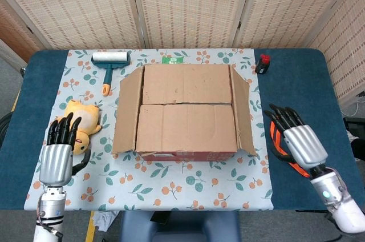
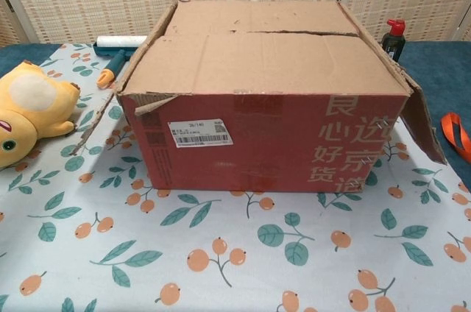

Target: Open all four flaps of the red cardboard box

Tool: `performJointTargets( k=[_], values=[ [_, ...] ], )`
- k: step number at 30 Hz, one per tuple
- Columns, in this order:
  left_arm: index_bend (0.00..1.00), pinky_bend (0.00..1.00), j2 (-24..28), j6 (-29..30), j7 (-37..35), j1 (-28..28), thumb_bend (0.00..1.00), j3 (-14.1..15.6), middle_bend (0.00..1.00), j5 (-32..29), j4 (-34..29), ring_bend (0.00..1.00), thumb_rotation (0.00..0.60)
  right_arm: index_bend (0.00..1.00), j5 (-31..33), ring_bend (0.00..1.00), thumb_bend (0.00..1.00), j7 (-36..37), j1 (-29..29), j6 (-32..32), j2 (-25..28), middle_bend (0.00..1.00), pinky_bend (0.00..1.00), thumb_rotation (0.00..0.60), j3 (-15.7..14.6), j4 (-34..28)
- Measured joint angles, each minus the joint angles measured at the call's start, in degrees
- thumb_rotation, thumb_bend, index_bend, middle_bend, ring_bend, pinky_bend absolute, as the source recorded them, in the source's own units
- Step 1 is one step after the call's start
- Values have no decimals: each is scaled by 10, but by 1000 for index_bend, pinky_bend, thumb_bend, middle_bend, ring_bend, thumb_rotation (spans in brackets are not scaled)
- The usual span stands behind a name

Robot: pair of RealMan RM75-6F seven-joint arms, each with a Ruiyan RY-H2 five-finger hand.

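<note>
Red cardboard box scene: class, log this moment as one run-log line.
red cardboard box: side flaps open, two top flaps closed | left hand: open, beside yellow plush toy | right hand: open, over orange lanyard

The red cardboard box (image 2: 265,143) fills the middle of the frame, its two top flaps lying flat and closed with a seam between them, while the left flap (image 2: 110,106) and right flap (image 2: 419,124) hang down and outward. It stands on a leaf-and-berry patterned cloth (image 2: 221,253). At the left edge lies a yellow plush toy (image 2: 29,110); behind it, a lint roller (image 2: 118,47). At upper right stands a small dark bottle (image 2: 394,38), and an orange strap (image 2: 458,134) shows at the right edge.
</note>
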Motion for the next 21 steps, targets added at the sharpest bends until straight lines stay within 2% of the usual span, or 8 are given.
performJointTargets(
  k=[5, 10, 15, 21],
  values=[
    [0, 0, 50, -47, -83, -2, 394, -22, 0, -52, -2, 0, 600, 0, 84, 0, 416, -52, 71, -71, -27, 0, 0, 600, 31, 6],
    [0, 0, 93, -81, -151, -8, 395, -48, 0, -84, 17, 0, 600, 0, 171, 0, 417, -104, 148, -122, -85, 0, 0, 600, 60, 47],
    [0, 0, 120, -102, -183, -15, 395, -66, 0, -102, 29, 0, 600, 0, 238, 0, 416, -145, 212, -159, -138, 0, 0, 600, 76, 107],
    [0, 0, 132, -120, -194, -27, 395, -78, 0, -121, 43, 0, 600, 0, 294, 0, 415, -184, 272, -183, -184, 0, 0, 600, 82, 168]
  ],
)
